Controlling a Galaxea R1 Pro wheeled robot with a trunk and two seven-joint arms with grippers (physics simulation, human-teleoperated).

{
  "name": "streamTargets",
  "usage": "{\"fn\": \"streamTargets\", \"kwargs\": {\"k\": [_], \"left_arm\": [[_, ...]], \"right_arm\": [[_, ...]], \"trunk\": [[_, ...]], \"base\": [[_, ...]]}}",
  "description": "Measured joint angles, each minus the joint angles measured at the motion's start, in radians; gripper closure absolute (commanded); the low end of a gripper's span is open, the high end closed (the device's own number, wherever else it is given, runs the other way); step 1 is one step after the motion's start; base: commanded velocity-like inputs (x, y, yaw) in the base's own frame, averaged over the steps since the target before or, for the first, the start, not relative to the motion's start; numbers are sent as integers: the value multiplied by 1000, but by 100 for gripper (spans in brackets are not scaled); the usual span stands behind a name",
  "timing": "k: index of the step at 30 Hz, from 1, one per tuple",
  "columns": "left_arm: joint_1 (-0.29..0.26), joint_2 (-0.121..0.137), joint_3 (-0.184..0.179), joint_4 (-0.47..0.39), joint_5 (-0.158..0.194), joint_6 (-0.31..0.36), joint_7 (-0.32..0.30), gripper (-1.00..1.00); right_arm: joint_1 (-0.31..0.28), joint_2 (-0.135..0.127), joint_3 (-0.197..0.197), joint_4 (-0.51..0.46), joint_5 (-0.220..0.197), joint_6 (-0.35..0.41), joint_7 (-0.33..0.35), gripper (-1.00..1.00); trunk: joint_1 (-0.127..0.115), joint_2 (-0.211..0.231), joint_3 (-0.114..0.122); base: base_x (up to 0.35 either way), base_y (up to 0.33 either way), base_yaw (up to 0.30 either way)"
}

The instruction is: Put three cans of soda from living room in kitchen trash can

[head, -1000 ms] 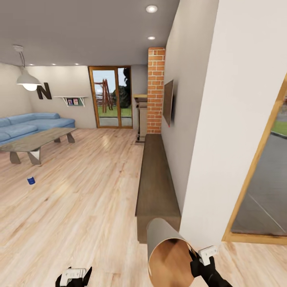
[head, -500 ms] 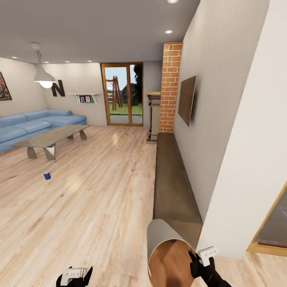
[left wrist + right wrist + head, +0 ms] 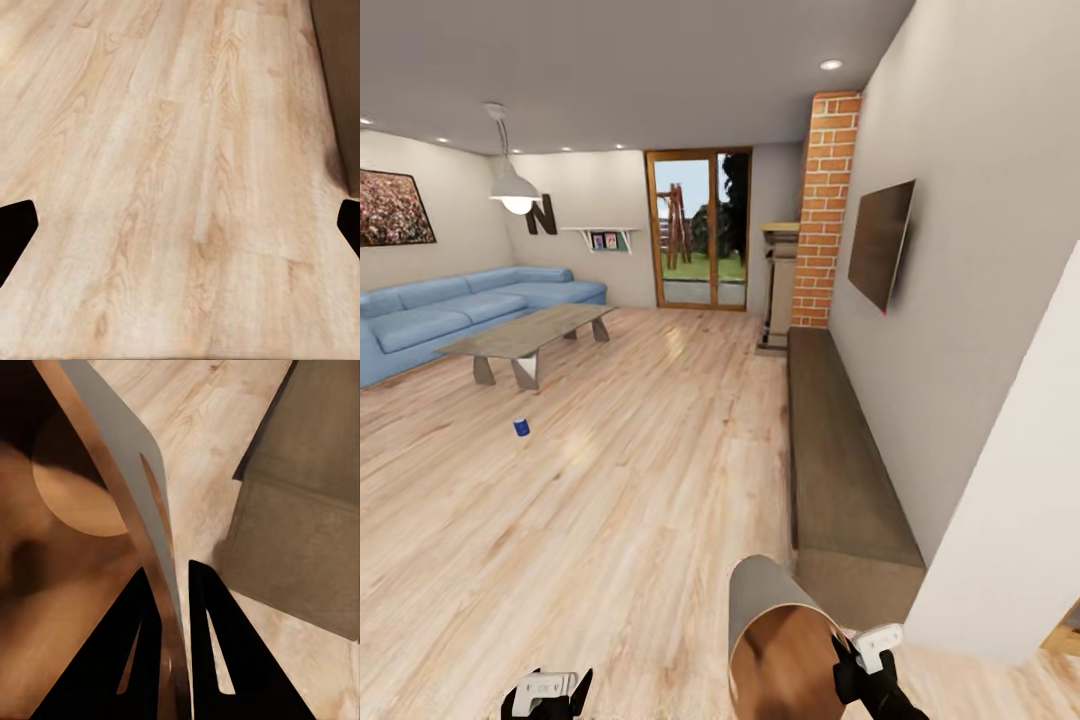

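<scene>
One dark blue can of soda (image 3: 521, 427) stands upright on the light wood floor of the living room, well ahead and to my left, short of the glass low table (image 3: 525, 336). I carry the tash can (image 3: 775, 632), pale grey outside and brown inside, tilted with its mouth toward me. My right gripper (image 3: 857, 652) is shut on its rim; in the right wrist view the two black fingers (image 3: 146, 652) straddle the thin wall of the tash can (image 3: 124, 450). My left gripper (image 3: 545, 692) hangs low and open, with bare floor between its fingertips (image 3: 15, 229).
A blue corner sofa (image 3: 450, 312) runs along the left wall behind the table. A long dark low bench (image 3: 840, 450) lines the right wall under a wall TV (image 3: 880, 243), with a brick column (image 3: 823, 210) and a glass door (image 3: 698, 230) beyond. A white wall corner (image 3: 1010, 540) stands close on my right.
The whole head view has swung left, so sofa, table, can and bench sit further right in the picture. Both grippers and the tash can keep their places in view.
</scene>
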Motion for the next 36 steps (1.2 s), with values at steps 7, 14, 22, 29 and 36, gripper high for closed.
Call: {"fn": "streamTargets", "kwargs": {"k": [7,14,22,29,36], "left_arm": [[0,0,0,2,0,1,0,-100],[0,0,1,4,0,1,-2,-100],[0,0,1,7,0,2,-3,-100],[0,0,1,9,-1,2,-4,-100],[0,0,0,11,-1,2,-4,-100]], "right_arm": [[0,-1,3,1,0,-3,-5,100],[0,-1,2,1,1,-8,-4,100],[0,-1,2,1,2,-10,-4,100],[0,0,2,1,1,-11,-4,100],[0,0,3,1,1,-11,-4,100]], "trunk": [[0,0,-8],[0,0,-9],[0,0,-9],[0,0,-9],[0,0,-9]], "base": [[5,286,105],[130,286,16],[187,284,2],[217,276,0],[231,261,0]]}}
